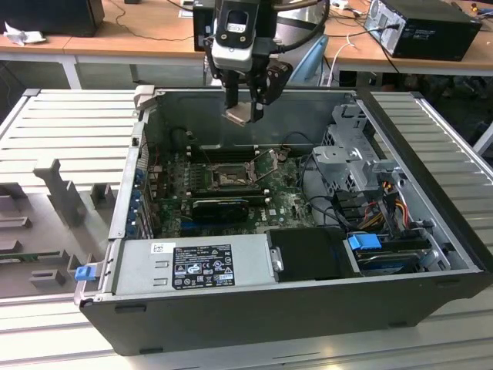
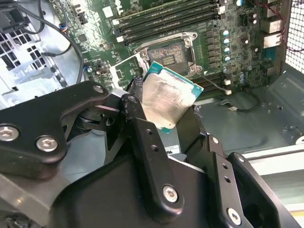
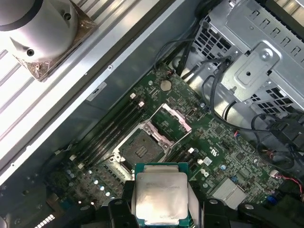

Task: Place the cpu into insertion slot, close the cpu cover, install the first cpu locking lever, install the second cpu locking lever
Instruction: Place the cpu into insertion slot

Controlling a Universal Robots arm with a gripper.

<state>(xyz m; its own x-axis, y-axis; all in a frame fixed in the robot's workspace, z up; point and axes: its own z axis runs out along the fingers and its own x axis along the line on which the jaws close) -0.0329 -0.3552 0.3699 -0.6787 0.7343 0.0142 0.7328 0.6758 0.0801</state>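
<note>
Cpu (image 2: 168, 99) pinched at opposite edges between the black fingers (image 2: 135, 109), silvery top facing the camera in both wrist views. Hung inside the open computer case (image 1: 308, 308), above the green motherboard (image 3: 223, 142) and well apart from the insertion slot (image 3: 141, 148). Left that slot bare, dark centre showing, with the cpu cover (image 3: 172, 118) swung up just beside it.
</note>
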